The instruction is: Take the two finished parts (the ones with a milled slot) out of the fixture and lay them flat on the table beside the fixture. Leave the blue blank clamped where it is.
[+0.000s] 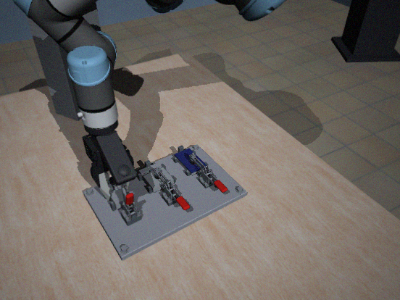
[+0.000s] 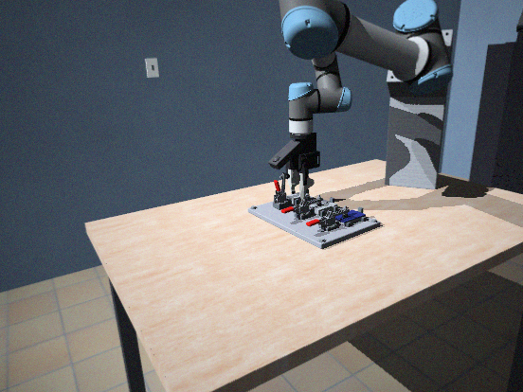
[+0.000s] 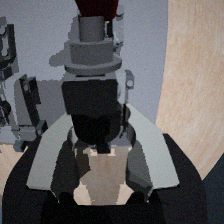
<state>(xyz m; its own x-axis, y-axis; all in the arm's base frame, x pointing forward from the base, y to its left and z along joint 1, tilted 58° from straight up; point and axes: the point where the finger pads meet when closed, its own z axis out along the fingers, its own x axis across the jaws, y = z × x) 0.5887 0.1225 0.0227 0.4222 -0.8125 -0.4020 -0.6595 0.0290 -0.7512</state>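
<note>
No legible writing or labels.

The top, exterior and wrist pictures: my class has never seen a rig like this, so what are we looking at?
One robot arm works over a wooden table. The top view looks down, the exterior view shows it from further off, and the wrist view looks past the fingers. A grey fixture plate carries three red-handled clamps; one handle stands raised. A blue blank sits under another clamp. Whether the gripper holds anything is hidden.
</note>
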